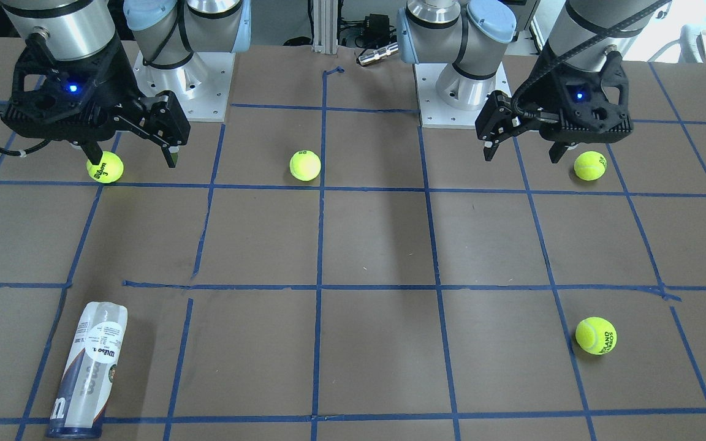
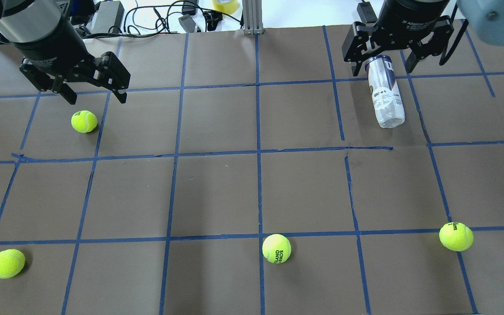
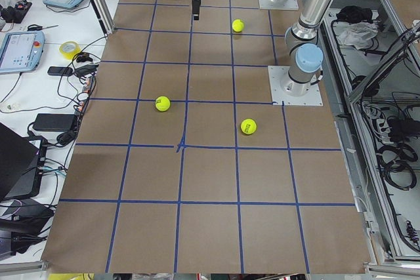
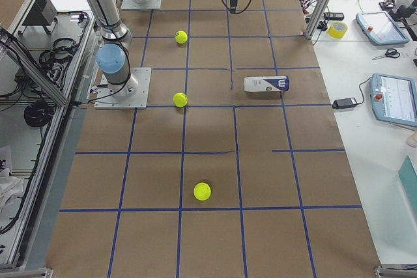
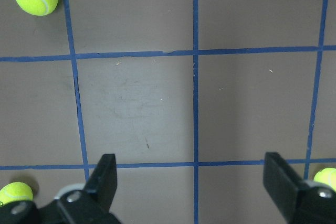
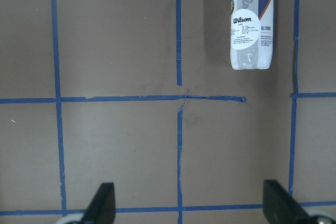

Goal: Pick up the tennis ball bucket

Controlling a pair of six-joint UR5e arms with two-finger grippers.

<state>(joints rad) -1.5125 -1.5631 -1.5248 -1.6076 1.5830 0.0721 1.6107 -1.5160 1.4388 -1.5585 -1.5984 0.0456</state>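
Right end effector [image 6: 190, 203] and left end effector [image 5: 191, 177] wide apart; tennis ball bucket [image 2: 385, 94] flat on table [image 2: 217, 192].

A brown paper-covered table [image 2: 217, 197] fills every view, marked into squares by blue tape lines [image 2: 258, 153]. A white bench [image 3: 20, 96] runs down the left edge of the left side view (cables [image 3: 71, 78] and a yellow tape roll [image 3: 69, 49] lie on it). An aluminium post [image 2: 252, 17] stands at the overhead view's top centre. The light is even and the shadows are soft.

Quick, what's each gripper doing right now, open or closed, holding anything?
Left gripper: open, holding nothing.
Right gripper: open, holding nothing; the tennis ball bucket lies apart from it.
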